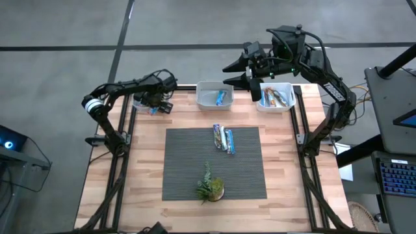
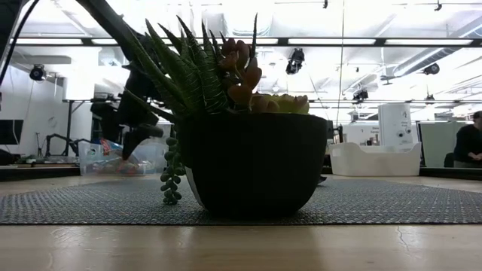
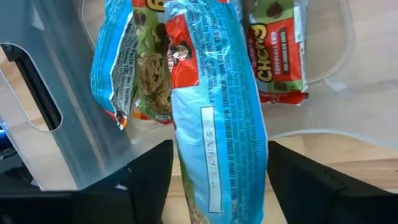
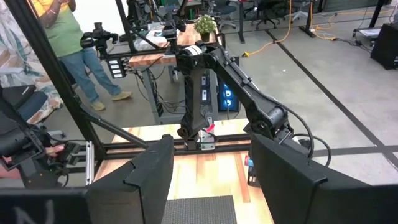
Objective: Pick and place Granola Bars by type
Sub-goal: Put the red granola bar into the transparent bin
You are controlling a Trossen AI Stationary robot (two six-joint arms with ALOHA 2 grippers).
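Observation:
My left gripper [image 1: 156,106] is at the table's far left, over a clear bin [image 1: 138,101], part open around a blue-wrapped granola bar [image 3: 214,124]. In that bin lie a red-and-green bar [image 3: 280,56] and another blue bar [image 3: 134,68]. My right gripper [image 1: 242,73] is open and empty, high above the far edge between the middle bin [image 1: 214,95] and the right bin [image 1: 276,97]. The middle bin holds a blue bar [image 1: 221,97], and the right bin holds orange bars [image 1: 276,97]. Two or three bars [image 1: 224,138] lie flat on the dark mat [image 1: 188,169]. My left gripper is about to pinch the blue bar by its two long edges [image 3: 186,174] between the two fingers [image 3: 149,177], near the bar's near end. The fingers lie across the bar. The bar's far end [image 3: 199,25] reaches out over the bars in the clear bin.
A small green plant in a dark pot [image 1: 209,188] stands on the mat's near part and fills the middle of the low view [image 2: 252,165]. People stand in the room beyond the table [image 4: 68,37]. Bare wood surrounds the mat.

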